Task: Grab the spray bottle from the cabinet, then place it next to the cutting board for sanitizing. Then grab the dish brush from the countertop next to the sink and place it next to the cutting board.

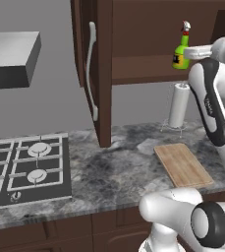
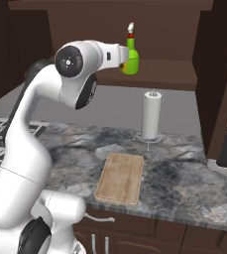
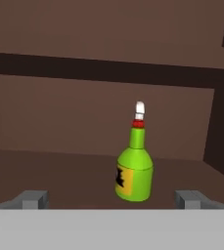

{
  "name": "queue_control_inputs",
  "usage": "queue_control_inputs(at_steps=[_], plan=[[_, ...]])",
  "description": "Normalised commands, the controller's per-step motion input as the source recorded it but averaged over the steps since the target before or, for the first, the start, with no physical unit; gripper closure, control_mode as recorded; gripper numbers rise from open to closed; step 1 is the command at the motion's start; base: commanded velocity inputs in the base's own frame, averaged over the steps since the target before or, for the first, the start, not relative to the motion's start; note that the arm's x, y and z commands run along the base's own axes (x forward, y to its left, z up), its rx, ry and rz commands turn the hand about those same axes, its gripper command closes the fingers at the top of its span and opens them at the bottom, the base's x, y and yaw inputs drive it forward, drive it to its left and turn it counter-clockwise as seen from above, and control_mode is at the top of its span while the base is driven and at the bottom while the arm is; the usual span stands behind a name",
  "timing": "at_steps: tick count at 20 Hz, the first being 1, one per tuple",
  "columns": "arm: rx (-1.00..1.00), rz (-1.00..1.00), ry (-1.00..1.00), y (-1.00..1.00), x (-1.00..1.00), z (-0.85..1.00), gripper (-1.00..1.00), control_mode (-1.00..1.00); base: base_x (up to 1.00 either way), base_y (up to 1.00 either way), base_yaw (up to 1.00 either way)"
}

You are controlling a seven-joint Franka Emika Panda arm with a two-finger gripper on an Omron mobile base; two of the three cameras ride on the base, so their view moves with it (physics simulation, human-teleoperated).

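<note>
The jaws were held wide, the spray bottle [image 3: 134, 173] seen between them, toward one o'clock. It was not yet gripped. Toppled on the cabinet [image 3: 59, 166] shelf, it could be lost to an off-centre closure.

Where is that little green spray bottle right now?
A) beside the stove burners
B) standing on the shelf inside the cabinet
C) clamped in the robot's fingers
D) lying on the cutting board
B: the spray bottle stands upright on the cabinet shelf, ahead of the open gripper.

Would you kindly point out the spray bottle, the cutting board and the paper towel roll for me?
spray bottle [image 3: 135, 177]: hand view, on its green body.
cutting board [image 2: 120, 178]: right base view, middle of the wooden face.
paper towel roll [image 1: 178, 106]: left base view, on its white side.
</note>
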Motion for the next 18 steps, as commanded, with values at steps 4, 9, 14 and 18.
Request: queue_control_inputs(at_steps=[4,9,14,18], plan=[[0.01,0.04,-0.04,-0.11,0.44,-0.08,-1.0,-1.0,0.0,0.0,0.0],[0.01,0.01,0.0,-0.14,0.29,0.0,-1.0,-1.0,0.0,0.0,0.0],[0.0,0.0,0.0,-0.06,0.44,0.0,-1.0,-1.0,0.0,0.0,0.0],[0.0,0.0,0.0,-0.11,0.39,0.0,-1.0,-1.0,0.0,0.0,0.0]])
